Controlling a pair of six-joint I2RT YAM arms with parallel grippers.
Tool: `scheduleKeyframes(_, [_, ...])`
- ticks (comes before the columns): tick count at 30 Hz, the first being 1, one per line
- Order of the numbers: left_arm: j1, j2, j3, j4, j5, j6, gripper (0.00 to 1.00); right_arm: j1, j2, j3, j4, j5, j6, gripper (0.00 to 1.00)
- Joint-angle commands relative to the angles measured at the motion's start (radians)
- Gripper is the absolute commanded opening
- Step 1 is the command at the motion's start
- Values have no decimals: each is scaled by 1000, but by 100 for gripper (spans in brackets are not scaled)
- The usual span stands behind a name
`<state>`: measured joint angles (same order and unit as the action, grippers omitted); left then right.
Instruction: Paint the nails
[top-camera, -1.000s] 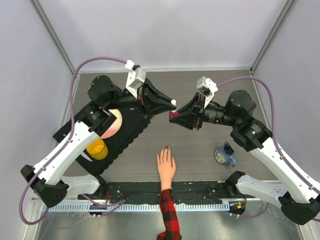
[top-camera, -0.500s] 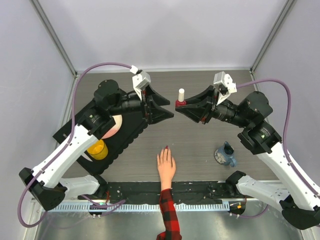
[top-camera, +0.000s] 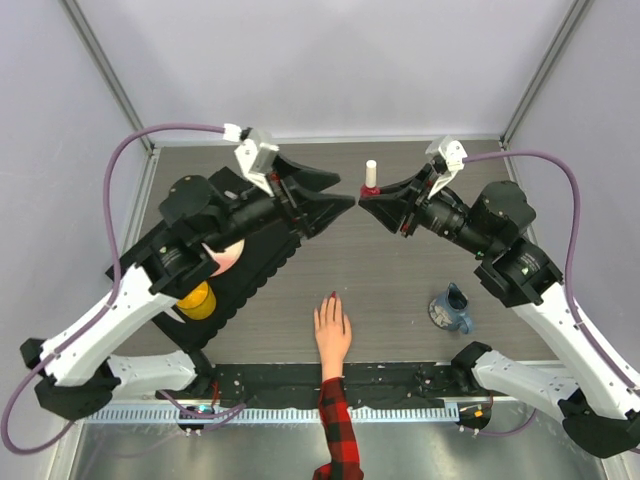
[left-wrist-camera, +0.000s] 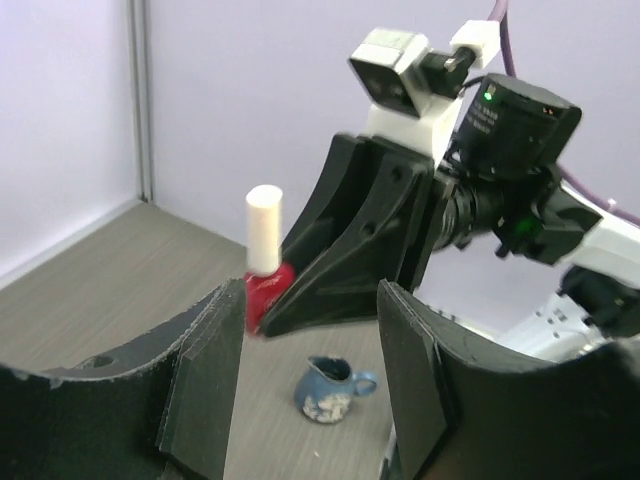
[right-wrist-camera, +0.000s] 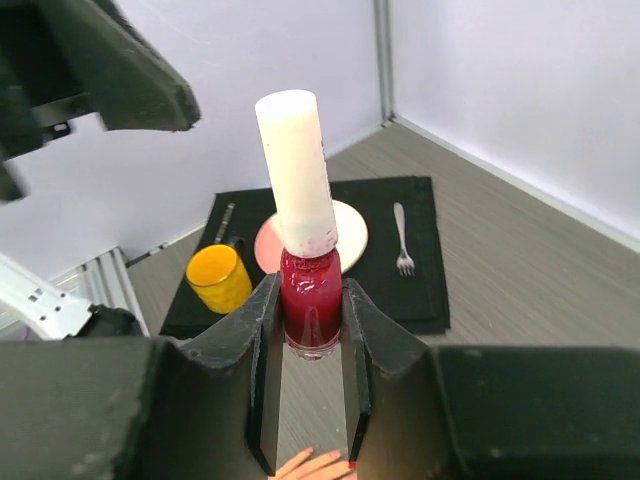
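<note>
At the left, a black mat (top-camera: 262, 262) is lying on the desk (top-camera: 400, 265) and is carrying a yellow cup (top-camera: 195, 298) and a pink plate (top-camera: 230, 255). These are not taking part in the step.

The left gripper (top-camera: 343, 200) is hanging just beside the nail polish bottle (right-wrist-camera: 310, 300). Its jaws are standing apart and are touching nothing. The right gripper (top-camera: 372, 197) is holding this bottle upright above the desk, with its jaws clamped on the red glass body. The white cap (right-wrist-camera: 295, 165) is sticking out free above them.

The nails (top-camera: 332, 296) are on the pale hand (top-camera: 332, 332), which is lying flat on the desk near its front edge, between the two arms and well apart from the bottle. One fingertip is looking red already; the others are too small to judge.

The step in hand is, I think, opening the bottle. To do it well, the left jaws should be coming level around the middle of the cap, not its tip, and closing firmly before any turn. The turn should be going about the bottle's own axis while the right grip is not giving way. The cap should then be rising straight up, so that the brush is not scraping the neck or dripping.

At the far right, a small blue pitcher (top-camera: 452, 310) is standing on the desk.
</note>
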<state>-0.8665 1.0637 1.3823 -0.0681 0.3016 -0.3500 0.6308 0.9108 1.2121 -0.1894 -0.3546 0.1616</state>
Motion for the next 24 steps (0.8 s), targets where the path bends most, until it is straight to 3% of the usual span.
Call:
scheduleKeyframes(1, [-138,100,109,-13,-332,157,58,-2,7,64,-39,132,12,1])
scheduleKeyframes(7, [-258,186,193,-35,-514,247,58,-2,-30,55,-38,141,7,1])
scheduleKeyframes(14, [-273,278,319,-139,-610,171,53,0,-47,47,-35,120,16,1])
scheduleKeyframes(24, [-273,334,388,-187,-611,148,50,0,-29,101,-84,117,-5,1])
